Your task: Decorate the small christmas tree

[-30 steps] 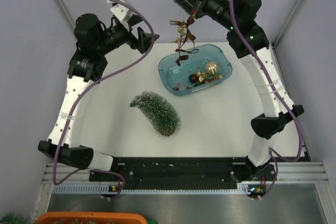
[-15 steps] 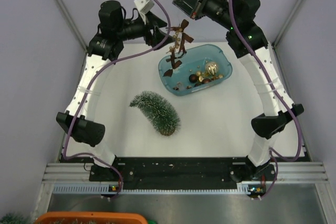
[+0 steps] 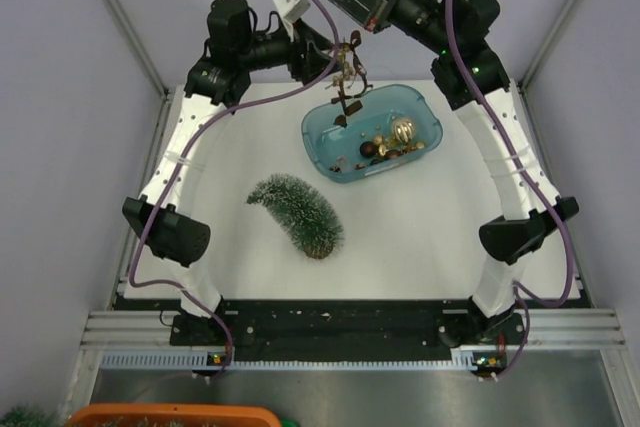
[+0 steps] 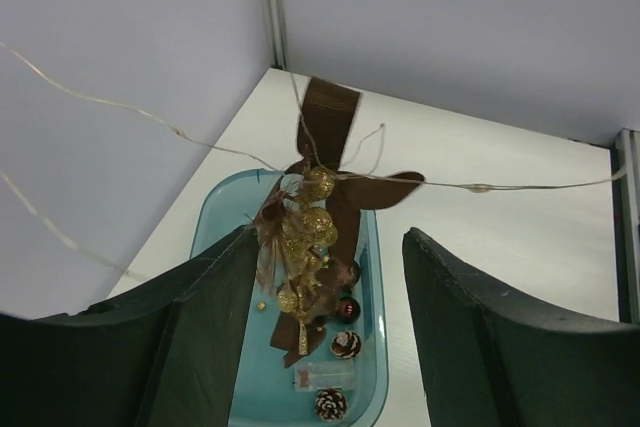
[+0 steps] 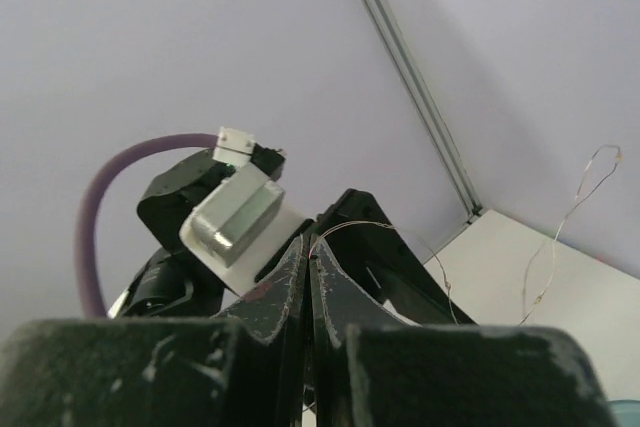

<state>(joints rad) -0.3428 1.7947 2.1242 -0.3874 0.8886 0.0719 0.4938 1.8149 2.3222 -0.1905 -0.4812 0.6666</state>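
left gripper (image 4: 328, 239): jaws apart round hanging garland (image 4: 298, 247) | right gripper (image 5: 308, 247): clamped on its wire (image 4: 480, 187) | advice: pinch bow (image 4: 345, 187) centre, not loose wire

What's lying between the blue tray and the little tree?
Nothing: in the top view, only bare white table separates the translucent blue oval tray from the frosted green bristle tree.

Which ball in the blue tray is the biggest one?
The pale gold ball toward the right end of the blue tray. It is plainly larger than the dark red ball and the small gold balls lying left of it.
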